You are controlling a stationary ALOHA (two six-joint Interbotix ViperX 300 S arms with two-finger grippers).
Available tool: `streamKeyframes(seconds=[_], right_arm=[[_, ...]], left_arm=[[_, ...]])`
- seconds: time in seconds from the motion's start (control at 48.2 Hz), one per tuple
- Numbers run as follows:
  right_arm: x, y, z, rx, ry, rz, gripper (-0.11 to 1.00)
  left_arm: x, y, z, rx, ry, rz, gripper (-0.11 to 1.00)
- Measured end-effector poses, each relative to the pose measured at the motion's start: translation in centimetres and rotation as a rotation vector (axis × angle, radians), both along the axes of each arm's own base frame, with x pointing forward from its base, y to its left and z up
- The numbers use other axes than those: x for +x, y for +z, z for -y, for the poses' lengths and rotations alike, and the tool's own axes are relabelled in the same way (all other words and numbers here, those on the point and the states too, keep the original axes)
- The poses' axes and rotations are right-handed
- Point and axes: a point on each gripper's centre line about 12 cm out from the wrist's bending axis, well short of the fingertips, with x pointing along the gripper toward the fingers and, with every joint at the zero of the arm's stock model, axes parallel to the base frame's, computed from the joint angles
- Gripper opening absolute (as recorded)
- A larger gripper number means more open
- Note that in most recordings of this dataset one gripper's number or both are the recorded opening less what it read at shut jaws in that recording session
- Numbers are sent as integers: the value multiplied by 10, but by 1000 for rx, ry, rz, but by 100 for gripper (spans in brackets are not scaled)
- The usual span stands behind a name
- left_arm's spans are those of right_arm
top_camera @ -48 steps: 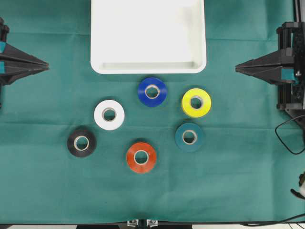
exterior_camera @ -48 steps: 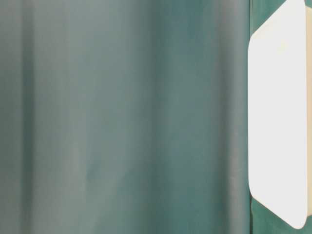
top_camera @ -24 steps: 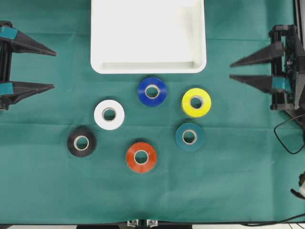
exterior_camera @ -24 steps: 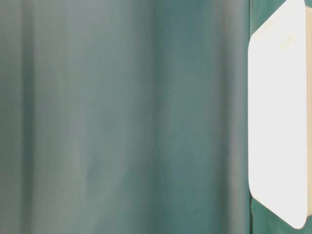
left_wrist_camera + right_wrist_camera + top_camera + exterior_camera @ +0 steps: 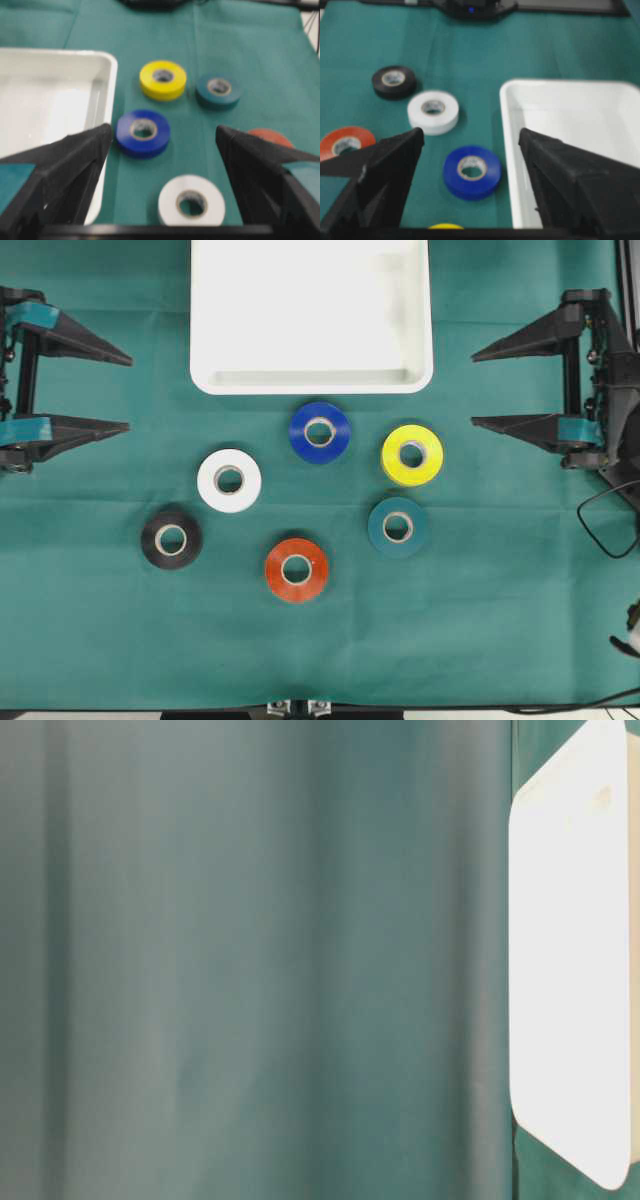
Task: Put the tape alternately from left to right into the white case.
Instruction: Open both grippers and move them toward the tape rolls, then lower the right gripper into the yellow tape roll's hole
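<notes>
The white case point(image 5: 311, 380) sits at twelve o'clock on the tabletop point(image 5: 100, 620) — the tape point(image 5: 320, 432) spreads just below, toward six.

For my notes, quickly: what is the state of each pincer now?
Left pincer: open, holding nothing.
Right pincer: open, holding nothing.

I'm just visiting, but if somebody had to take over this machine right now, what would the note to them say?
Left claw: open, empty, at the left edge.
Right claw: open, empty, at the right edge.
White case: nothing in it.
All six rolls lie flat on the green cloth in front of it: blue, yellow, white, teal, black, orange-red.
Done: nothing yet.
Left: every roll into the case, alternating sides.
</notes>
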Motion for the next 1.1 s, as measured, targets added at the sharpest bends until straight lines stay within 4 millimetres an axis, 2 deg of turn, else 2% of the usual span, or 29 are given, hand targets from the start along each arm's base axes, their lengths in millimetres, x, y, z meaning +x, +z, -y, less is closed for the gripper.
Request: streamKeyframes(seconds=[0.581,0.892,1.1], right_arm=[[45,-27,1,10,-3,-314,86],[64,-48,1,12,-4,-471,86],[69,-47,1,9,-4,-475,86]], left_arm=[[28,-28,1,-74,26,-335,76],[41,-43,2,-75,30,-437,76],[41,-44,2,-76,31,-452,76]])
